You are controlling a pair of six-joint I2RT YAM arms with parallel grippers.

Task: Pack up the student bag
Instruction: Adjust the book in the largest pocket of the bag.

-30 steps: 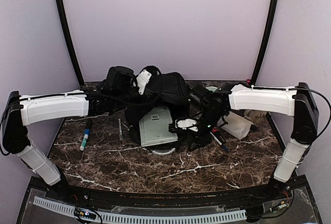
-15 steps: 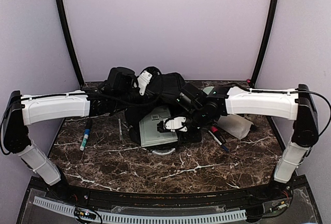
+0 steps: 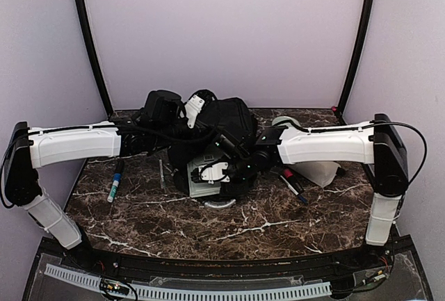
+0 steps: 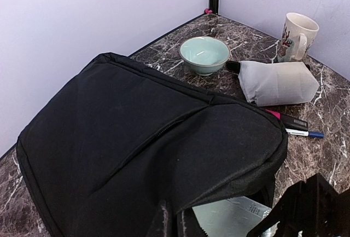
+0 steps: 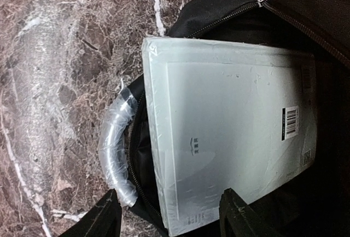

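Observation:
The student bag (image 3: 226,124) lies at the back middle of the table and fills the left wrist view (image 4: 126,133). My left gripper (image 4: 175,223) is shut on the edge of its upper flap, holding the mouth open. A pale grey book (image 5: 229,127) with a barcode lies partly inside that mouth. My right gripper (image 5: 172,218) hovers open over the book's near edge, one finger (image 5: 98,220) beside the bag's plastic-wrapped handle (image 5: 115,149) and the other (image 5: 246,215) over the book. In the top view the right gripper (image 3: 205,174) sits above the book (image 3: 198,188).
A pale green bowl (image 4: 204,54), a white mug (image 4: 295,35), a translucent white pouch (image 4: 276,81) and pens (image 4: 298,127) lie right of the bag. A blue-green marker (image 3: 115,179) and a thin pen (image 3: 161,174) lie to its left.
My right arm has swung left from beside the bag to over the book, and its jaws have widened. The left arm and the bag flap have stayed put.

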